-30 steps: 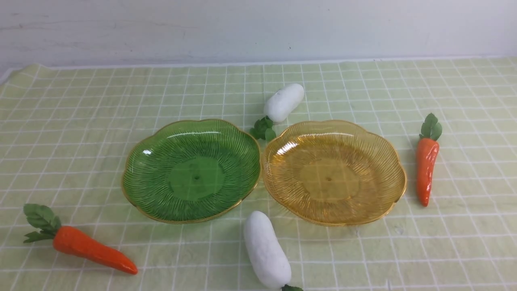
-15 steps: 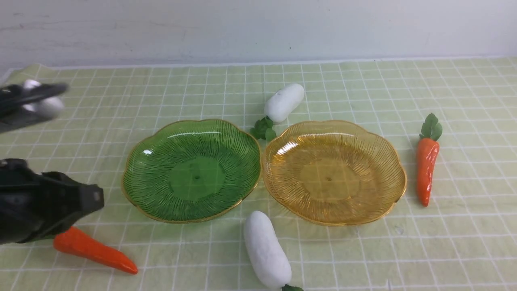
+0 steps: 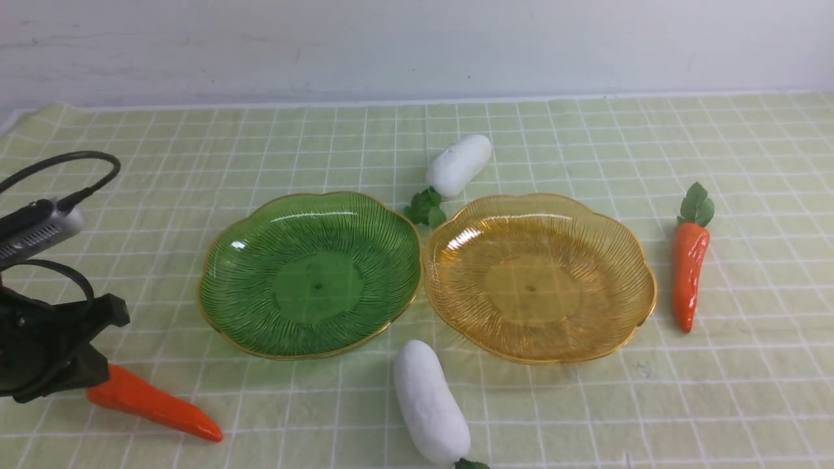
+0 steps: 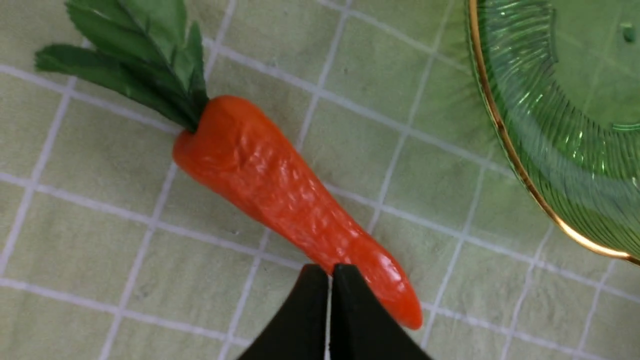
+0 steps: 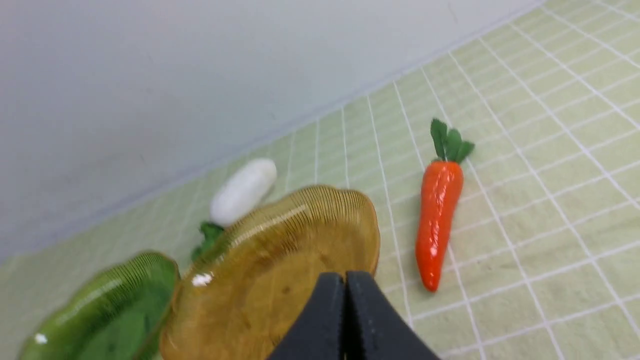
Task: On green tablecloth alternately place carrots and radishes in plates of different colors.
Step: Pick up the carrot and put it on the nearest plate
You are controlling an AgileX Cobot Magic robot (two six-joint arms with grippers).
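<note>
left jaws closed | left arm [image 3: 39, 352] low over left carrot [image 3: 153, 407] | right jaws closed

Green plate [image 3: 313, 286], amber plate [image 3: 534, 286] rims touching, no passage between; far radish [image 3: 458, 165] just behind junction, near radish [image 3: 430, 404] just before it; bare tabletop [image 3: 163, 163] around left carrot [image 3: 153, 407], beyond right carrot [image 3: 687, 277].

Green plate [image 3: 309, 273] and amber plate [image 3: 537, 280] lie side by side on the green tablecloth [image 3: 163, 163] — far radish [image 3: 458, 165] behind, near radish [image 3: 430, 404] in front, right carrot [image 3: 689, 273] beyond the amber plate, left carrot [image 3: 156, 405] partly hidden by the left arm [image 3: 42, 348].
</note>
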